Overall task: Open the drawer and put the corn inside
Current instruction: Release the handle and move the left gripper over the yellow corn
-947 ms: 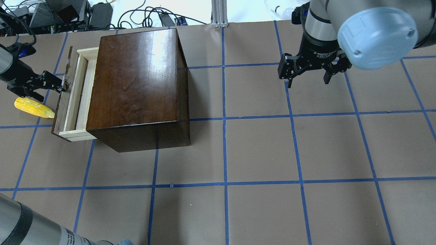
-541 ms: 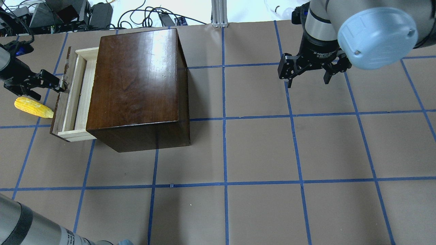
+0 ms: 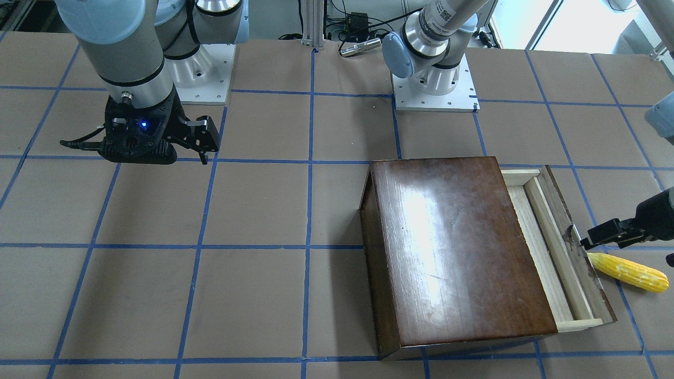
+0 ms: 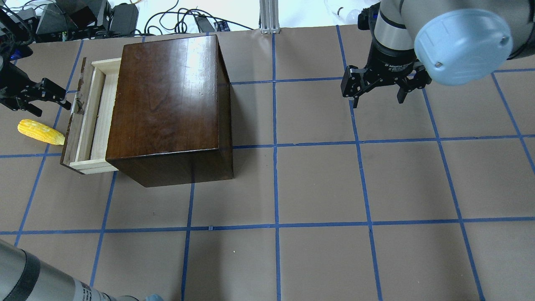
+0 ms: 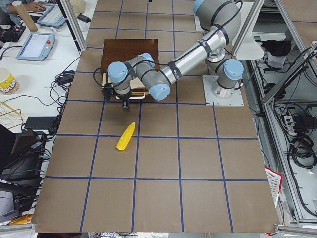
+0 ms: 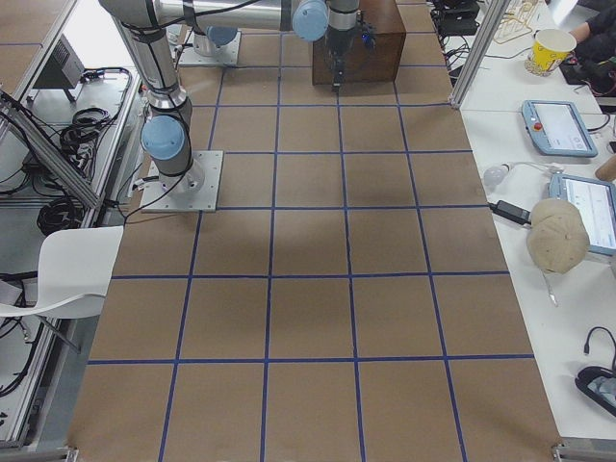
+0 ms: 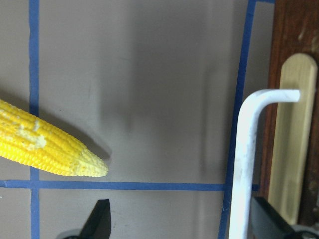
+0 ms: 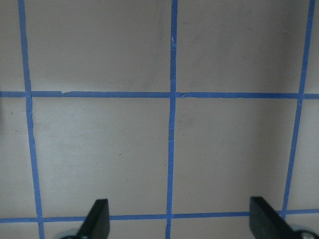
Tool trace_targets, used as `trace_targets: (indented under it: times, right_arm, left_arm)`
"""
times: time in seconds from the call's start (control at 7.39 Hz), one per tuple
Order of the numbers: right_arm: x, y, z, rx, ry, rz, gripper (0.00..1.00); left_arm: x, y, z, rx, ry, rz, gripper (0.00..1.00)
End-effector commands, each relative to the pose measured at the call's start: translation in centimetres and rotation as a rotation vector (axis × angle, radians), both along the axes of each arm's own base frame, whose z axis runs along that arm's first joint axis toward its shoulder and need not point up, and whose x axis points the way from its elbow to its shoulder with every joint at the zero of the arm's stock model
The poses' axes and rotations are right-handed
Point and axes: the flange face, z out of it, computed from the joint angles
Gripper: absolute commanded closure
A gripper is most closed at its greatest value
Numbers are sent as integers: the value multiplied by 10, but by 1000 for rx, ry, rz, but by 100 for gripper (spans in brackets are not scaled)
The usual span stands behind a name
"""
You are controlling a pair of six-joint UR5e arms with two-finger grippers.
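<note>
The glossy dark brown box [image 4: 167,100] stands at the table's left. Its drawer [image 4: 98,117] is pulled partly out to the left, showing the pale tray and the worn brown front panel [image 4: 74,125]; it also shows in the front view [image 3: 547,247]. The corn [image 4: 41,132] lies on the table just left of the panel, its tip at the panel [image 3: 629,272] [image 7: 45,149]. My left gripper [image 4: 54,106] is open and empty beside the white handle [image 7: 244,164], which lies between its fingers near one of them. My right gripper [image 4: 378,102] is open and empty, far off at the back right.
The brown paper table top [image 4: 317,184] has a blue tape grid. Cables and boxes [image 4: 83,16] lie beyond the far edge behind the box. My left arm's forearm [image 4: 37,280] crosses the near left corner.
The drawer has slid a little further out to the left. My left gripper has drawn back left and away from the front panel. The right arm has not moved.
</note>
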Motion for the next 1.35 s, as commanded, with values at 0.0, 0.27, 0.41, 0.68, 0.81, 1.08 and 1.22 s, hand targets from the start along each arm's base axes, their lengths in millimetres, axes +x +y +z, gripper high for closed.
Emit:
trace_targets:
  times: [0.0, 0.27, 0.41, 0.68, 0.81, 1.08, 1.22]
  right_arm:
    - [0, 0, 0, 0, 0, 0, 0]
    - [0, 0, 0, 0, 0, 0, 0]
    - [0, 0, 0, 0, 0, 0, 0]
    - [0, 0, 0, 0, 0, 0, 0]
    - [0, 0, 0, 0, 0, 0, 0]
    - [0, 0, 0, -2, 0, 0, 0]
    - [0, 0, 0, 0, 0, 0, 0]
  left_arm:
    - [9, 1, 15, 10, -76, -118, 0]
    - [37, 12, -3, 19, -74, -267, 0]
    - [52, 20, -8, 21, -64, -322, 0]
    - [60, 19, -29, 15, -37, -576, 0]
    - [66, 12, -37, -21, -80, -691, 0]
    - [76, 7, -50, -25, -125, -927, 0]
    - [82, 9, -56, -29, -114, -1038, 0]
